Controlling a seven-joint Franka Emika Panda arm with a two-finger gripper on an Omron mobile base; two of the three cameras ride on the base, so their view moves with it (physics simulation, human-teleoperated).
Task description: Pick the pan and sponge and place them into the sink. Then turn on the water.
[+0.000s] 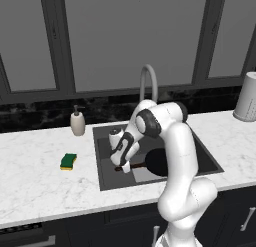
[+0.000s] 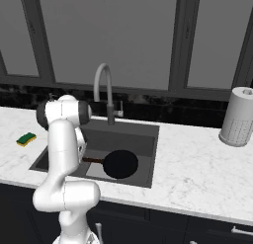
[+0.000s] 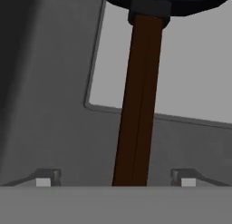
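Pan (image 2: 120, 164) sits in the sink (image 2: 143, 132), handle (image 3: 136, 109) pointing to 9 o'clock in the right base view. Gripper (image 3: 115, 177) jaws spread wide either side of the handle, gripping nothing. Risk: lifting crooked could snag the handle and drag the pan. Sponge (image 1: 68, 161) is on the counter, 9 o'clock of the sink.

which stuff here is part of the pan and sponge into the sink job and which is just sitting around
Part of the job:
- pan, lying in the sink
- sponge, on the counter left of the sink
- sink
- faucet, no stream visible
- end effector, open astride the pan's handle

Just sitting around:
- soap dispenser
- paper towel roll
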